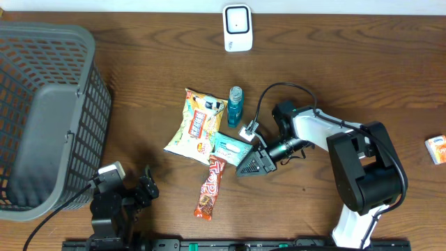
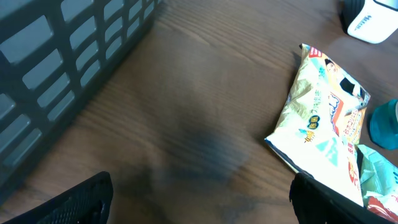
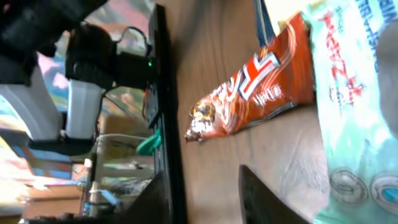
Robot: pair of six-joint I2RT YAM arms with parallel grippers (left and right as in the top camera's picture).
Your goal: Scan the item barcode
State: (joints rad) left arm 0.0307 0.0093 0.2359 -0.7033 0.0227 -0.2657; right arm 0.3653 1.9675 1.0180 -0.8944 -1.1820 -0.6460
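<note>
Right tool (image 1: 245, 167) hangs just beside the teal packet (image 1: 230, 148).

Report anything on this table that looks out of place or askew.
Nothing looks spilled or torn. The small box sits alone at the far right edge of the table, well apart from the other items. The snack bag, teal pack and red bar lie crowded together at different angles.
</note>
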